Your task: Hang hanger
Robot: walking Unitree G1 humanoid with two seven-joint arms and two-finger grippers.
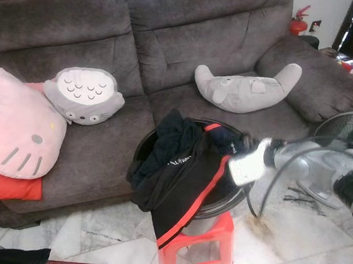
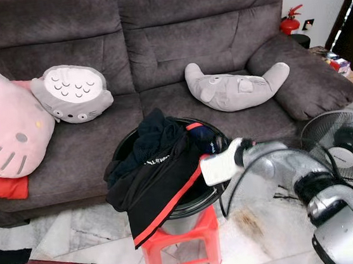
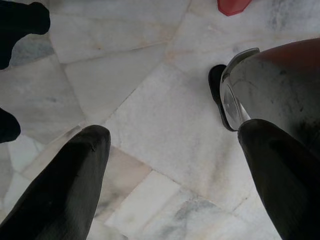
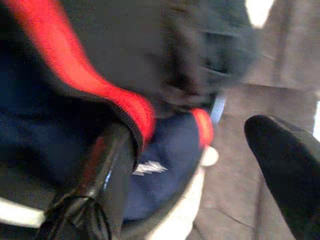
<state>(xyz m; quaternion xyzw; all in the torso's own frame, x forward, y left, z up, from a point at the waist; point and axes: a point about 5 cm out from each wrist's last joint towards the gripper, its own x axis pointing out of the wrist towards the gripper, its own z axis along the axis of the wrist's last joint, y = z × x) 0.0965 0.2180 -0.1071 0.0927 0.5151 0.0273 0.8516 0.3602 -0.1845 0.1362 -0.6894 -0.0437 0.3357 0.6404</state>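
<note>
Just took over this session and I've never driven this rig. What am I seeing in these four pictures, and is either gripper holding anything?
Two head-camera pictures look down at a grey sofa. Before it a red stool carries a black basin heaped with dark clothes. The silver right arm reaches there; its wrist camera shows the right gripper open at the basin's rim, holding nothing. The left gripper is open over marble floor. I cannot make out a hanger.
</note>
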